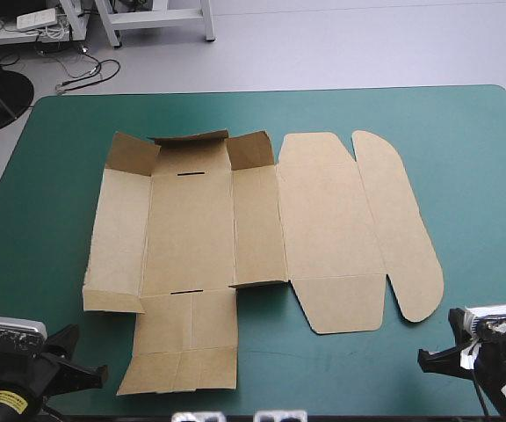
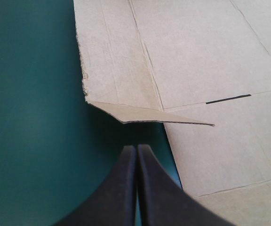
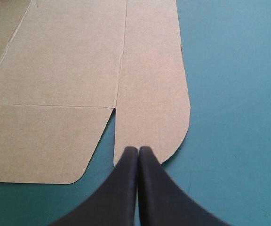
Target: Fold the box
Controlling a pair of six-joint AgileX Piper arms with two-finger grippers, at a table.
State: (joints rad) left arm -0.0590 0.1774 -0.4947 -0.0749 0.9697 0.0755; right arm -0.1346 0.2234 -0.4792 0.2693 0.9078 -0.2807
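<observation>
The brown box (image 1: pixel 235 237) lies as a cut sheet spread on the teal-green cover, mostly flat. Small flaps at its far left are slightly raised, and a corner flap (image 2: pixel 145 114) near the front left lifts a little. My left gripper (image 1: pixel 90 376) rests at the table's front left corner, shut and empty, its tip (image 2: pixel 136 148) just short of that lifted flap. My right gripper (image 1: pixel 424 359) sits at the front right, shut and empty, its tip (image 3: pixel 138 149) at the rounded end of the sheet's rightmost flap (image 3: pixel 149 94).
Bare teal-green cover (image 1: pixel 481 193) runs to the right of the sheet and along the far edge. The sheet's front flap (image 1: pixel 183 352) reaches close to the table's front edge between the two arms.
</observation>
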